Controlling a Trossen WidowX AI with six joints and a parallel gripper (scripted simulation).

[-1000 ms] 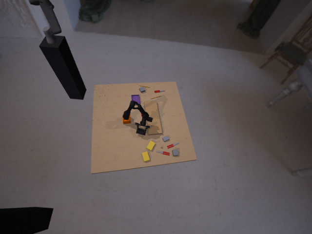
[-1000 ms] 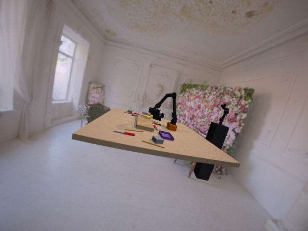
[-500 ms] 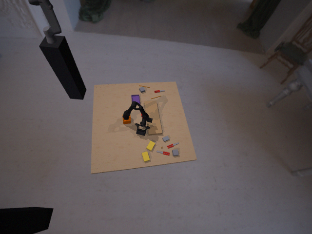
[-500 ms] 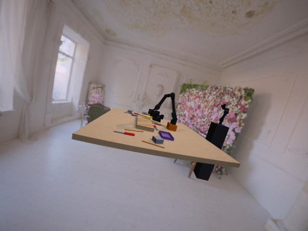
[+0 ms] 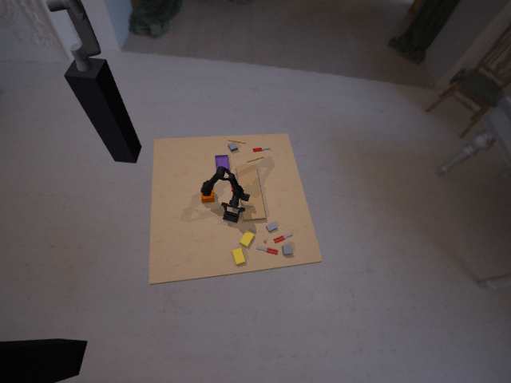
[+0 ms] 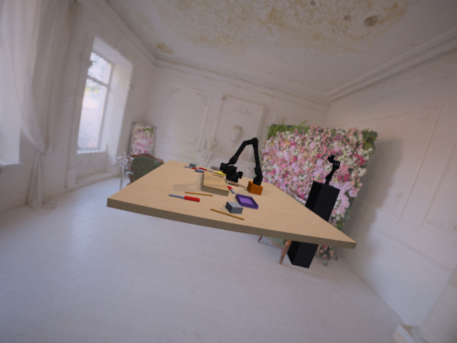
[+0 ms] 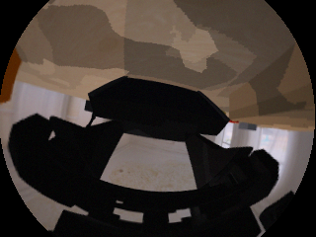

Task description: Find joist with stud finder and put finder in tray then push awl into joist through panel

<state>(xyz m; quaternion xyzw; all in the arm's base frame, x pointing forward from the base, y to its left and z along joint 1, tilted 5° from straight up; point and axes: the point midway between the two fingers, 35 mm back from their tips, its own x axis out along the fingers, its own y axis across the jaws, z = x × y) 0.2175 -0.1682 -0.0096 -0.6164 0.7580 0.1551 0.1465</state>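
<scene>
My gripper (image 5: 232, 213) (image 6: 233, 174) is shut on the black stud finder (image 7: 158, 109), which spans between its fingers in the wrist view. It is over the left edge of the floor panel in the top view, toward the panel's lower end. The tan floor panel (image 5: 252, 191) (image 6: 214, 180) is a long raised slab. The purple tray (image 5: 222, 161) (image 6: 247, 201) appears empty. A red-handled tool (image 5: 232, 187) (image 6: 230, 189) lies beside the panel, partly hidden by the arm in the top view. I cannot tell which red-handled tool is the awl. No hole is discernible in the panel.
Two yellow blocks (image 5: 247, 238) (image 5: 238, 255), grey blocks (image 5: 271, 227) (image 5: 287, 250) and red-handled tools (image 5: 279, 238) (image 5: 271, 250) lie past the panel's lower end. Another grey block (image 5: 233, 146), red-handled tool (image 5: 257, 149) and thin sticks (image 5: 236, 141) (image 5: 255, 159) lie beyond its upper end.
</scene>
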